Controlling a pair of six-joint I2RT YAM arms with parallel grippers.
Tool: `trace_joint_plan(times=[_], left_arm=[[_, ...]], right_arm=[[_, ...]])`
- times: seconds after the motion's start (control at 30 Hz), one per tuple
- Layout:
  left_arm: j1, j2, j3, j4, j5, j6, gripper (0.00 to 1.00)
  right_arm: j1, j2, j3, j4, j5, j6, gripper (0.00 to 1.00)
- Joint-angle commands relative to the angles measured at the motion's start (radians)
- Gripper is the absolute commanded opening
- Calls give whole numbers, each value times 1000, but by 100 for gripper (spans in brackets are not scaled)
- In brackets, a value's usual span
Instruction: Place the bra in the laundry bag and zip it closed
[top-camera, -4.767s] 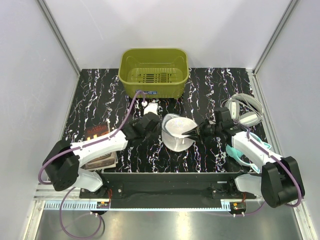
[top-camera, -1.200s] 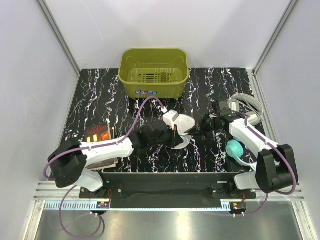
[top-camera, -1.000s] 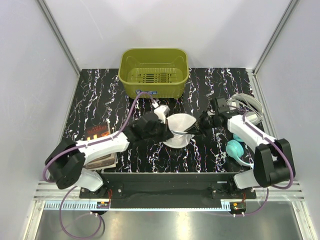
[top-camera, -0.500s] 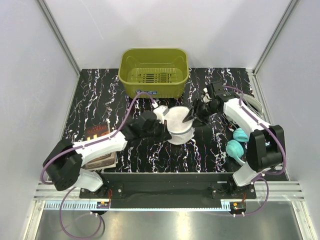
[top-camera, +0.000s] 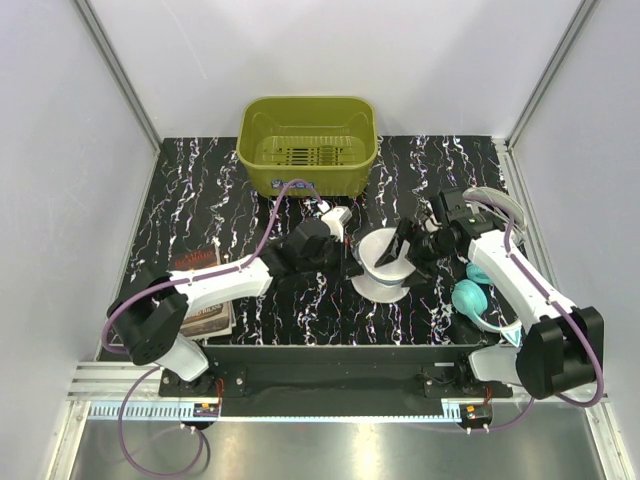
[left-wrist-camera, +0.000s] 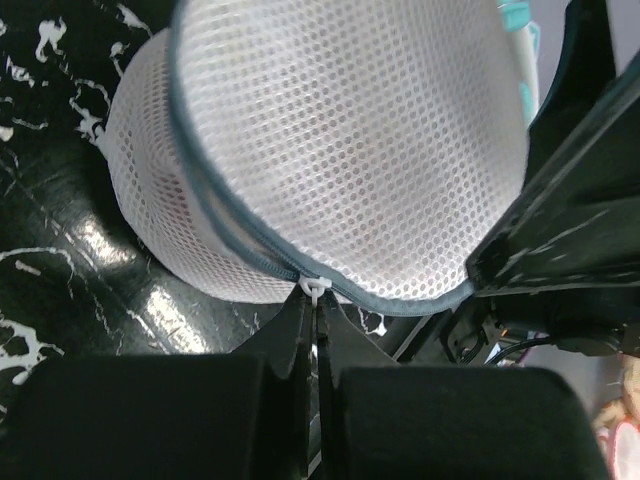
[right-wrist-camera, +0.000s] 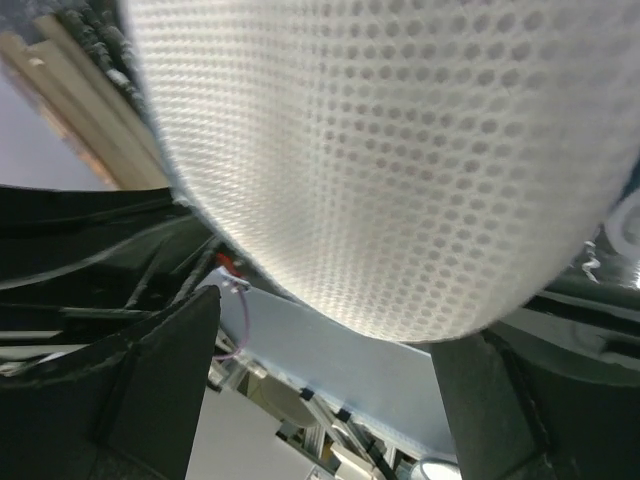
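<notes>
The laundry bag (top-camera: 383, 268), a white mesh drum with a grey-blue zipper rim, stands tilted on the black marbled table between the two arms. My left gripper (top-camera: 350, 262) is shut on the small white zipper pull (left-wrist-camera: 316, 289) at the bag's rim (left-wrist-camera: 250, 235). The mesh face (left-wrist-camera: 350, 140) fills the left wrist view. My right gripper (top-camera: 408, 254) stands open at the bag's right side, its fingers (right-wrist-camera: 150, 385) wide apart with the mesh (right-wrist-camera: 400, 150) bulging above them. The bra is hidden from every view.
An olive-green basket (top-camera: 307, 145) stands at the back centre. A teal rounded item (top-camera: 468, 298) and a white bowl-like item with a grey rim (top-camera: 497, 215) lie partly under the right arm. A book (top-camera: 200, 300) lies under the left arm.
The right gripper has opened and let go of the bag. The bag and both grippers have shifted right and nearer, with the left gripper still pinching the zipper pull.
</notes>
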Motion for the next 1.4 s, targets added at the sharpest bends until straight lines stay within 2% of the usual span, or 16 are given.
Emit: trace_joint_plan(times=[0.0,0.13,0.2,0.3,0.43,0.5,0.63,0.67,0.83,1.07,1.2,1.37], left_arm=[[-8,-32,23,82,18,-25,0],[-8,-45,6,79,13,-28,0],[-8,-48,4,80,10,-34,0],[-18,-42,18,86,13,-44,0],[-58,-6,64,88,3,-54,0],[-93,10,81,88,-5,-53,0],[-150,40,108,88,-36,-44,0],[-167,43,112,88,-43,-42,0],[-198,55,121,90,-51,-33,0],[-221,52,102,94,-50,-24,0],[-221,52,96,82,-50,-16,0],[-221,61,112,76,-50,-1,0]], right_arm=[[-1,-32,-21,-98,156,-58,90],[-1,-79,-12,-196,247,-100,96],[-1,-105,-15,-207,171,-71,99],[-1,-136,-44,-161,13,40,100],[-1,-150,-44,-100,-6,167,100],[-1,-162,-70,-65,-35,296,100],[1,-266,-212,61,-11,582,91],[2,-324,-242,73,0,623,84],[1,-484,-415,109,66,827,72],[1,-533,-445,101,101,836,70],[1,-506,-345,54,153,775,68],[-4,-483,-290,23,201,755,60]])
